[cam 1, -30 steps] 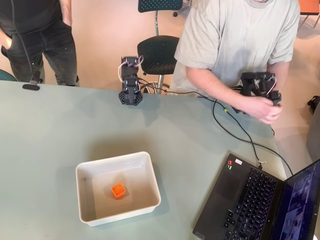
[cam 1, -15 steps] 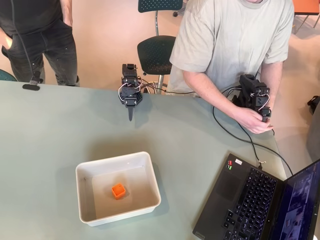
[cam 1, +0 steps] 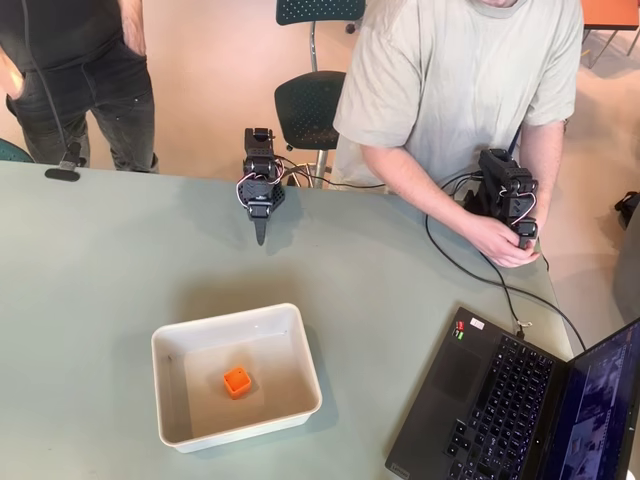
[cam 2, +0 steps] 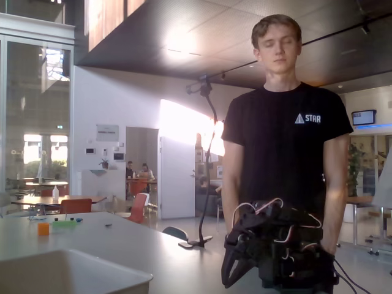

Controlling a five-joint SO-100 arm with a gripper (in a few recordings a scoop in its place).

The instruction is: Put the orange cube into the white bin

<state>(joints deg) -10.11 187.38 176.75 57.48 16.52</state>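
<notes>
One cube (cam 1: 237, 381) lies inside the bin (cam 1: 177, 342), well apart from the gripper (cam 1: 260, 234), whose jaws look closed on nothing at the table's far edge; little risk left, unless the arm swings back and knocks the bin.

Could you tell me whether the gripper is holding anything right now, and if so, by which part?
Nothing is held. The gripper is shut and empty near the table's far edge; the cube lies in the bin.
</notes>
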